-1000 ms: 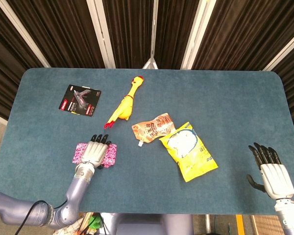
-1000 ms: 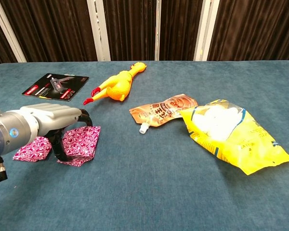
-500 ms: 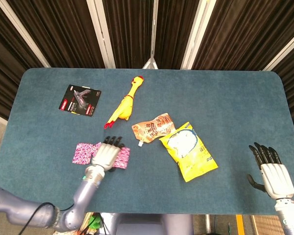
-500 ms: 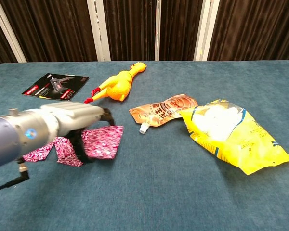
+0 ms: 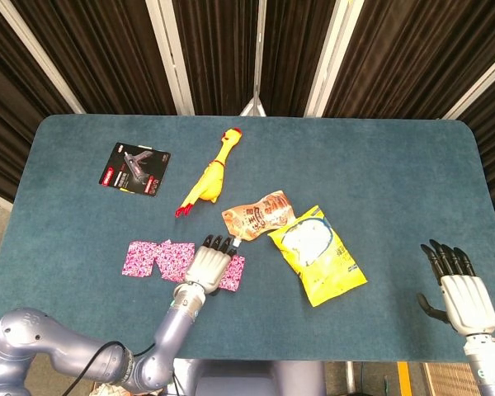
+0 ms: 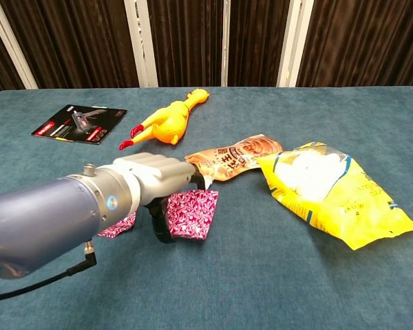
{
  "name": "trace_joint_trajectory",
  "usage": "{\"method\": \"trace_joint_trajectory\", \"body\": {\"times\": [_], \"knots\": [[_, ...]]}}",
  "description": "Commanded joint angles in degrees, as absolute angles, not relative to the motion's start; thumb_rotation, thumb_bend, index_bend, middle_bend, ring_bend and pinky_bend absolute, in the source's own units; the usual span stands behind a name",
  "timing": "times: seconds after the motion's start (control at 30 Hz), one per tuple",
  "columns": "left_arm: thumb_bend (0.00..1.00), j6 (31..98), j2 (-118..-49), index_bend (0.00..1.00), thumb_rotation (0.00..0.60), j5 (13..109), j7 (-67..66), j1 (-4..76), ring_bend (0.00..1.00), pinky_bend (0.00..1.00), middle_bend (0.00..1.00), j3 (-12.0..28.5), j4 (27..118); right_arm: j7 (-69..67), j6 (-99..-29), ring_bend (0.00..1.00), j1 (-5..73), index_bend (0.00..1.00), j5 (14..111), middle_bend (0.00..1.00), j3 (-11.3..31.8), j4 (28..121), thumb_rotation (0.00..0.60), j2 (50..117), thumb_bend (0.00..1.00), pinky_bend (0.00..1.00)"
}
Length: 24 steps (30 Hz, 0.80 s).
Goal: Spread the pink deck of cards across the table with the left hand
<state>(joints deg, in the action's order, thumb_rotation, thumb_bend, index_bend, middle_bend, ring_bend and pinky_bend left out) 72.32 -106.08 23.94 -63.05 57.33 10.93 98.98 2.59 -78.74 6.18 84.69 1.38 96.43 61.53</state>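
pink deck of cards (image 5: 161,259): three piles in a row.
left hand (image 5: 209,263): fingers and thumb curved down around the end pile.
Risk: orange pouch (image 5: 258,214) just ahead, cards may hit it.

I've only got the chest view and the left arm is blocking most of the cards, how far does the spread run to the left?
Observer: In the head view the pink cards lie in a row running left from under the left hand, ending below the black tool package.
Operator: Where is the right hand? I can't see it at all.
Observer: The right hand is at the table's near right corner, fingers apart, holding nothing.
Operator: Is the left hand about to hit the orange pouch?
Observer: From above, its fingertips sit just short of the orange pouch, near the white spout; I cannot tell if they touch.
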Motion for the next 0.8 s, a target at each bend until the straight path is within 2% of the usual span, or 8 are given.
{"method": "trace_joint_trajectory", "body": {"times": [0.03, 0.1, 0.27, 0.53, 0.63, 0.73, 0.8], "knots": [[0.33, 73.5, -107.1, 0.14, 0.600, 22.0, -64.4, 58.0, 0.00, 0.00, 0.00, 11.3, 98.6, 2.5, -78.8, 0.00, 6.1, 0.00, 84.7, 0.00, 1.4, 96.4, 0.600, 61.5, 0.36, 0.02], [0.29, 74.0, -107.2, 0.07, 0.600, 21.5, -64.5, 58.0, 0.00, 0.00, 0.00, 11.6, 98.5, 2.4, -78.9, 0.00, 6.1, 0.00, 84.7, 0.00, 1.3, 96.5, 0.600, 61.4, 0.36, 0.02], [0.27, 74.2, -106.0, 0.03, 0.600, 22.5, -63.6, 57.7, 0.00, 0.00, 0.00, 11.8, 99.4, 2.6, -78.9, 0.00, 6.1, 0.00, 84.9, 0.00, 1.3, 96.3, 0.600, 61.6, 0.36, 0.02], [0.26, 74.0, -102.4, 0.01, 0.600, 25.9, -60.3, 56.1, 0.00, 0.00, 0.00, 11.1, 102.6, 2.8, -79.1, 0.00, 6.0, 0.00, 84.8, 0.00, 1.3, 96.2, 0.600, 61.6, 0.36, 0.02], [0.26, 75.1, -98.7, 0.01, 0.600, 29.3, -58.1, 53.9, 0.00, 0.00, 0.00, 8.8, 106.2, 2.6, -79.1, 0.00, 5.9, 0.00, 84.7, 0.00, 1.4, 96.1, 0.600, 61.5, 0.36, 0.02], [0.26, 77.4, -92.7, 0.01, 0.600, 35.7, -55.1, 50.3, 0.00, 0.00, 0.00, 4.2, 110.9, 2.6, -79.3, 0.00, 5.9, 0.00, 84.7, 0.00, 1.4, 96.0, 0.600, 61.5, 0.36, 0.02], [0.26, 79.9, -87.7, 0.01, 0.600, 42.4, -51.9, 46.8, 0.00, 0.00, 0.00, -0.4, 113.8, 2.9, -79.3, 0.00, 5.8, 0.00, 84.7, 0.00, 1.4, 96.0, 0.600, 61.6, 0.36, 0.02]]}}
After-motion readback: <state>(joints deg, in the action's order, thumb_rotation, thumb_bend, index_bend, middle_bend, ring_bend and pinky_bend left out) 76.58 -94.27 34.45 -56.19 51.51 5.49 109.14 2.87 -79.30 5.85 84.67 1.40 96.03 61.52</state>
